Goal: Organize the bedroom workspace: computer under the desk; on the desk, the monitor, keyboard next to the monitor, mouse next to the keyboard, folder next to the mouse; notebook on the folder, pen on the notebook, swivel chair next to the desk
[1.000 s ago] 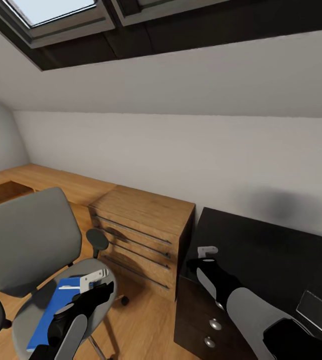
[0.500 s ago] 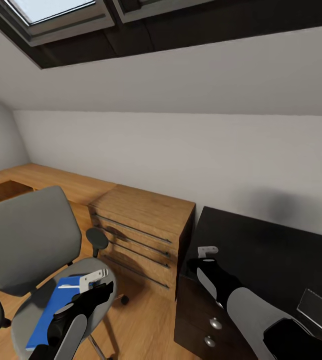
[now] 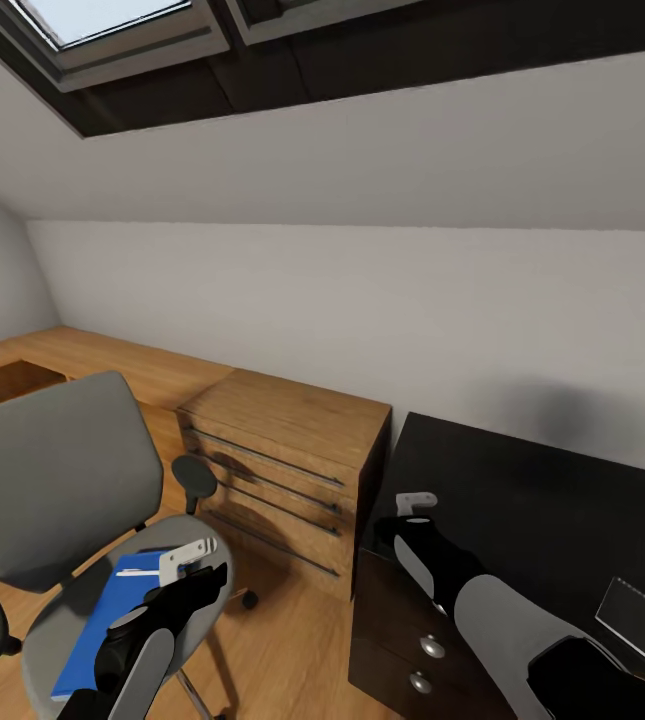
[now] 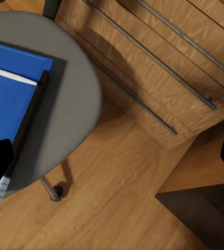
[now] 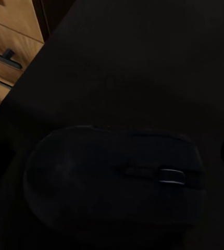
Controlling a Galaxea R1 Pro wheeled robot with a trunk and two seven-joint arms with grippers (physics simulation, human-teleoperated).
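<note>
Hovering over the corner of the desk, the right gripper sits directly above the mouse, which fills the right wrist view as a dark rounded shell lying on the black top with its scroll wheel catching a glint of light. Whether those fingers are spread or closing I cannot tell; the picture is too dark and nothing clearly grips the shell. Over on the other side, the left gripper hangs above the swivel chair, whose grey seat carries the folder, bright blue with a white strip, a dark edge running along its side. The left fingers look parted with nothing between them, one dark tip showing at each side of the wrist view. A corner of the notebook peeks in at the lower right on the desk. Risks from here: the mouse lies near the desk's end by the wooden drawer chest, so a clumsy nudge could slide it off the edge, and the chair rolls on castors, so a sideways push on the folder could send seat and load drifting away.
</note>
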